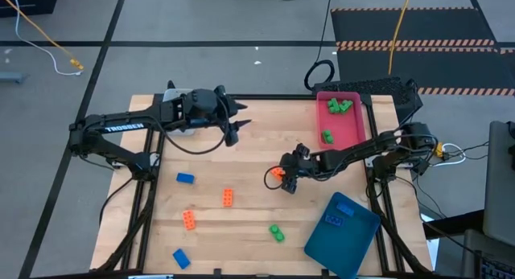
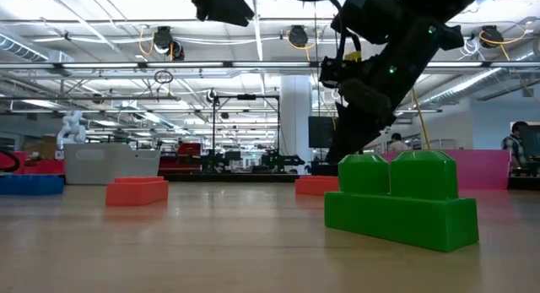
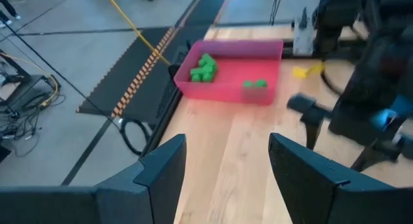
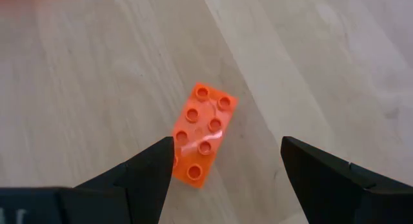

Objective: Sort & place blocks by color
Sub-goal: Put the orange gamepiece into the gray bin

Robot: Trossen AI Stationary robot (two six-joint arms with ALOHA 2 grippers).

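the right wrist view showed the right claw spread apart above an eight-stud orange plastic brick lying on the wooden surface. the left claw hung apart too. the pink tray held green bricks; the dark-teal tray held blue bricks.

I see a light brown wooden table. On it sits a pink tray with green blocks inside, and a dark teal tray with blue blocks on it. Loose on the wood I see two more blue blocks, three orange blocks and one green block. The orange block under my right arm has eight round studs. Both arms are black. A yellow cable runs over the grey floor.
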